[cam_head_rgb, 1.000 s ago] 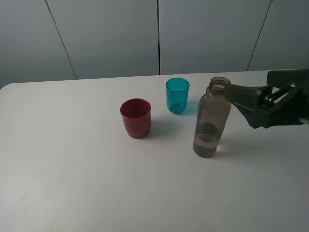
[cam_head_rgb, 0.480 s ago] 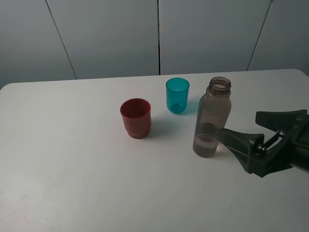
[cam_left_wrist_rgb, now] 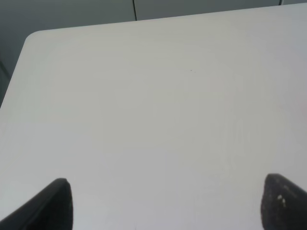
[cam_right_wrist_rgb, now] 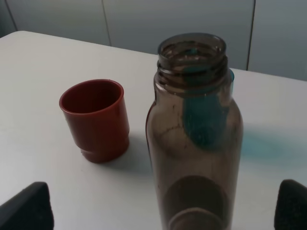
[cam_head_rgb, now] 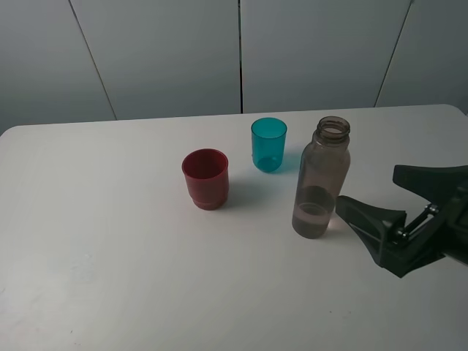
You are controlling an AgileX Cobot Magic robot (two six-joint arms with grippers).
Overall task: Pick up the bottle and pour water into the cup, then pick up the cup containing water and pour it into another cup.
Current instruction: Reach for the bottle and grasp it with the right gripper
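The smoky grey-brown bottle (cam_head_rgb: 320, 179) stands upright and uncapped right of the table's middle, with a little water at its bottom. The teal cup (cam_head_rgb: 268, 144) stands behind it to the left, and the red cup (cam_head_rgb: 205, 178) further left. My right gripper (cam_head_rgb: 367, 187) is open, low and just right of the bottle's lower half, touching nothing. In the right wrist view the bottle (cam_right_wrist_rgb: 194, 139) stands between the wide-apart fingertips (cam_right_wrist_rgb: 24, 208), the red cup (cam_right_wrist_rgb: 96, 120) beside it and the teal cup (cam_right_wrist_rgb: 206, 117) showing through it. My left gripper (cam_left_wrist_rgb: 168, 206) is open over bare table.
The white table (cam_head_rgb: 110, 256) runs back to a grey panelled wall (cam_head_rgb: 168, 51). Its right rear corner (cam_head_rgb: 457, 110) is rounded. The left wrist view shows a rounded table corner (cam_left_wrist_rgb: 33, 38) with a dark gap beyond it.
My right gripper has come down from the height of the bottle's neck to beside its lower half, still open. The bottle and both cups have not moved.
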